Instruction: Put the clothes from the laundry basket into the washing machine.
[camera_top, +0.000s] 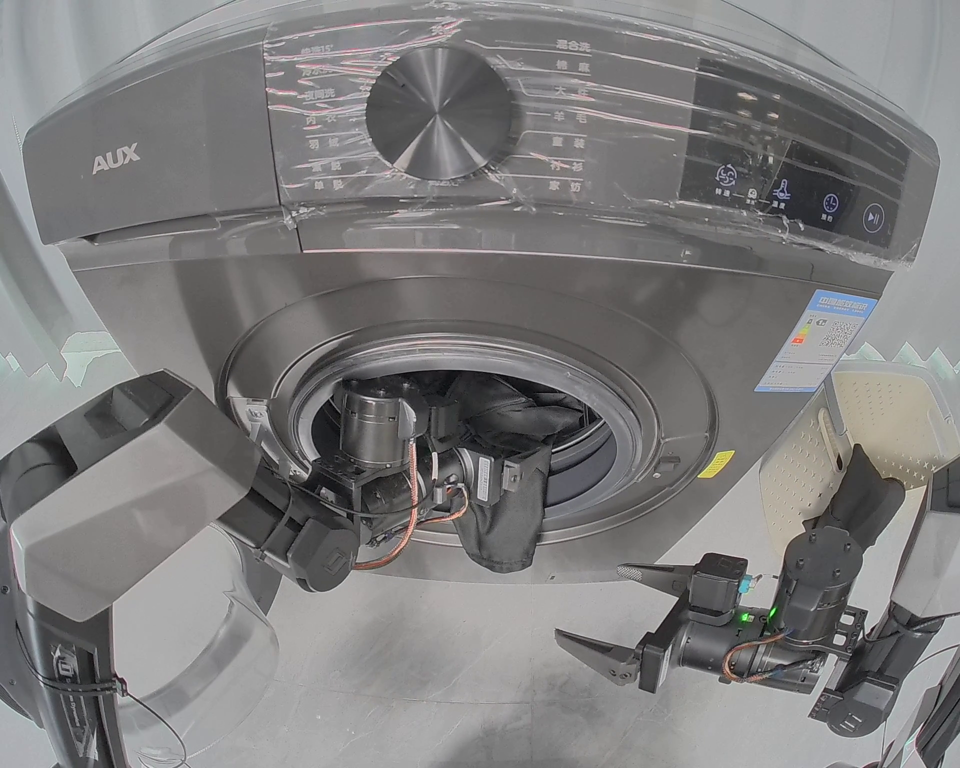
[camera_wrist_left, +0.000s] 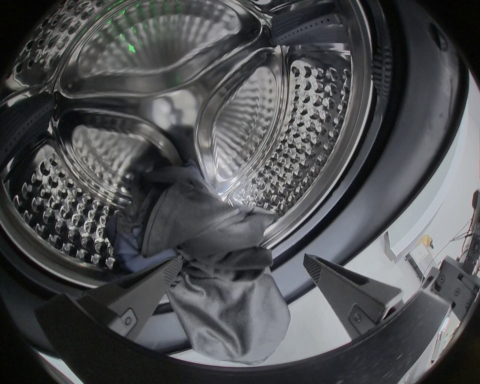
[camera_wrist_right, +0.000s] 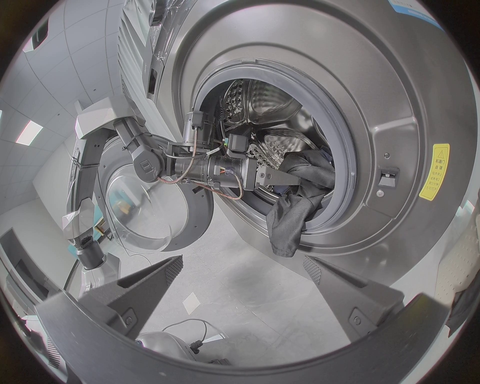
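Up close, the left gripper (camera_wrist_left: 241, 260) spreads released, garment (camera_wrist_left: 200, 225) perhaps brushing one finger.

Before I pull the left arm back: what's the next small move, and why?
Probably close the left gripper on the dark garment and push it deeper into the drum: the gripper is open around the cloth, whose lower part hangs out over the door seal.

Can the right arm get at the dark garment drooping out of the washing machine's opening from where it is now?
Probably yes: the open right gripper hangs low beside the dark garment, with nothing between them. The left gripper crowds the washing machine mouth above.
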